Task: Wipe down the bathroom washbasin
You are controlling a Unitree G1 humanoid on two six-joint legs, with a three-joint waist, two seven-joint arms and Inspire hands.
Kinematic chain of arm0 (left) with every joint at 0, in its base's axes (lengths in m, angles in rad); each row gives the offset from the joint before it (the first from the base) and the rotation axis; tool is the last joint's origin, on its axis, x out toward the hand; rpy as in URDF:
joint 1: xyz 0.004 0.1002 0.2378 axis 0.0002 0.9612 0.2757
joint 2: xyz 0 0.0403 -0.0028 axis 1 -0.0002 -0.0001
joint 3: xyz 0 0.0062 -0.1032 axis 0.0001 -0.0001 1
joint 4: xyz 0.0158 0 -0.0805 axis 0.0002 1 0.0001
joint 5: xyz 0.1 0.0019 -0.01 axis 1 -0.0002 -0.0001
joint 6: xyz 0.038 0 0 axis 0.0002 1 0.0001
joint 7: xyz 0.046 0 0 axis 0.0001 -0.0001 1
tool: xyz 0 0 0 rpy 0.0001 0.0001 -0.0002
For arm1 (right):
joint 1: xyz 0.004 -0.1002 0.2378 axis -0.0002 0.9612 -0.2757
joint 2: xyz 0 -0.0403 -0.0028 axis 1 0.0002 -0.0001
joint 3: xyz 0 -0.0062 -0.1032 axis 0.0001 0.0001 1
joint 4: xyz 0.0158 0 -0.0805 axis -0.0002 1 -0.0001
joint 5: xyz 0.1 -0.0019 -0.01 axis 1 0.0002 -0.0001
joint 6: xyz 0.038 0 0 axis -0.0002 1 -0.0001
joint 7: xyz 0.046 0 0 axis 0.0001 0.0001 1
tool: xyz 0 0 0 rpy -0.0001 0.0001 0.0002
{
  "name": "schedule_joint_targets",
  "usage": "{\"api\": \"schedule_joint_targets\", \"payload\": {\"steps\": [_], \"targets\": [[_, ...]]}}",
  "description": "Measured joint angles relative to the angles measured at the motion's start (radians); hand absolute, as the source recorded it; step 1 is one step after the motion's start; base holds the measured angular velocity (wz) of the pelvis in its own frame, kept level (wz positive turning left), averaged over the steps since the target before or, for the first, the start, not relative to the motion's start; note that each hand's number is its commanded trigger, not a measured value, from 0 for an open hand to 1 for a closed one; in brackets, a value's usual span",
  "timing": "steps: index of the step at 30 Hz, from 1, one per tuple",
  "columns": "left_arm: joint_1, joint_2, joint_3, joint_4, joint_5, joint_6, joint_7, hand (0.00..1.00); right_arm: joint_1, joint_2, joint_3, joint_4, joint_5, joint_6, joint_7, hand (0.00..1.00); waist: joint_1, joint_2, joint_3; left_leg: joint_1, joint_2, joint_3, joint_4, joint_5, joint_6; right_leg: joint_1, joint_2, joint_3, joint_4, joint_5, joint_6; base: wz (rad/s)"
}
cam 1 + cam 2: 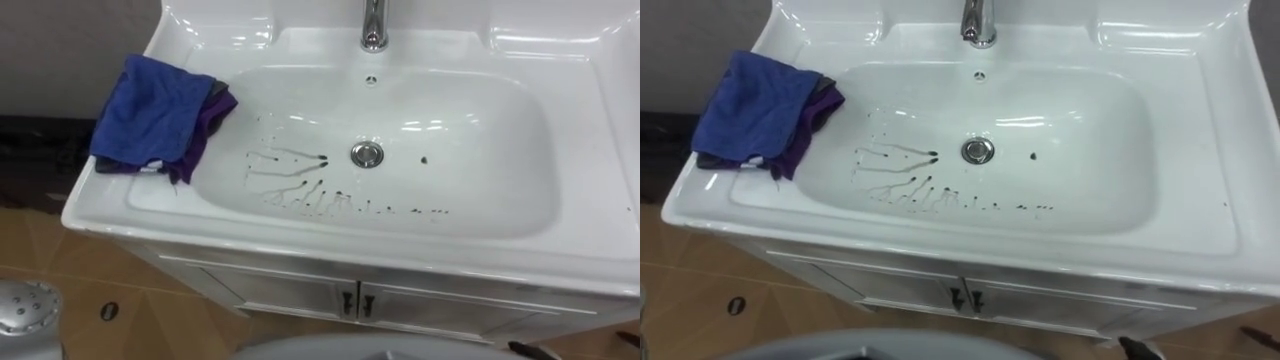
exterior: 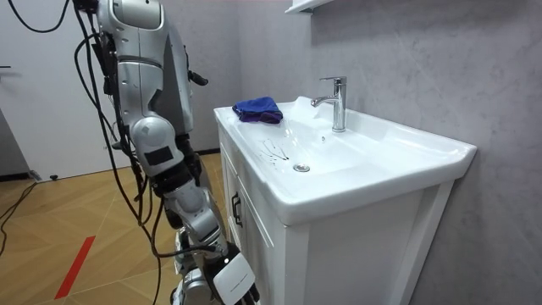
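Note:
The white basin lies just below me, with dark streaks and spots across its bowl left of and in front of the round metal drain. A crumpled blue cloth with a purple layer under it rests on the basin's left rim and hangs slightly over the bowl's edge. In the room view I stand upright facing the basin. My right hand hangs low beside the cabinet front, far from the cloth.
A chrome faucet stands at the back centre of the basin. Beneath are white cabinet doors with small dark handles. A grey wall runs behind the basin, and wooden floor lies to my left.

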Motion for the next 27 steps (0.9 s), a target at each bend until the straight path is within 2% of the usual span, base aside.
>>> {"api": "schedule_joint_targets", "payload": {"steps": [3, 7, 9, 15, 18, 24, 27], "targets": [[0.003, 0.0, -0.038, -0.004, -0.001, 0.0, -0.018, 0.0, 0.003, 0.0, 0.0, 0.001, 0.0, 0.0, 0.021, 0.0, -0.002, -0.001, 0.0007, 0.002, 0.0, 0.002, 0.0, 0.0, 0.0, 0.002, 0.001, 0.001, 0.0, 0.0, 0.0, 0.0], [0.004, 0.0, -0.082, -0.004, -0.001, 0.0, -0.058, 0.0, 0.002, 0.0, 0.0, 0.0, -0.001, 0.0, 0.03, 0.0, -0.026, -0.004, 0.0021, 0.015, 0.001, 0.004, -0.003, 0.0, 0.0, 0.012, 0.002, 0.009, -0.003, 0.0, 0.0, -0.05], [0.004, -0.001, -0.113, -0.004, -0.003, 0.0, -0.075, 0.0, 0.004, 0.0, 0.002, 0.0, 0.0, 0.0, 0.03, 0.0, -0.029, -0.008, 0.0012, 0.029, 0.005, 0.025, -0.015, 0.0, 0.0, 0.012, 0.006, 0.025, -0.003, 0.001, 0.0, -0.23], [0.003, -0.005, -0.181, -0.004, -0.004, -0.003, -0.123, 0.0, 0.003, 0.006, 0.001, 0.0, 0.002, -0.003, 0.032, 0.0, -0.058, -0.016, 0.0032, 0.045, 0.007, 0.05, -0.028, 0.0, 0.0, 0.013, 0.01, 0.05, -0.004, 0.004, 0.001, -0.13], [0.003, -0.006, -0.216, -0.003, -0.014, -0.017, -0.134, 0.0, 0.003, 0.007, 0.001, 0.002, 0.039, -0.009, 0.03, 0.0, -0.077, -0.018, 0.0043, 0.048, 0.008, 0.06, -0.033, 0.0, 0.0, 0.014, 0.014, 0.066, -0.013, 0.008, 0.004, -0.11], [-0.004, -0.006, -0.247, -0.003, -0.042, -0.025, -0.191, 0.0, -0.003, 0.016, 0.002, 0.009, 0.04, -0.011, 0.029, 0.0, -0.089, -0.023, 0.0094, 0.063, 0.01, 0.063, -0.051, 0.0, 0.0, 0.013, 0.025, 0.097, -0.022, 0.015, 0.006, -0.16], [-0.016, -0.006, -0.248, -0.002, -0.053, -0.025, -0.206, 0.0, -0.007, 0.019, 0.003, 0.013, 0.04, -0.011, 0.029, 0.0, -0.106, -0.029, 0.0132, 0.064, 0.009, 0.068, -0.051, 0.0, 0.0, 0.012, 0.025, 0.103, -0.022, 0.015, 0.006, -0.03]]}}
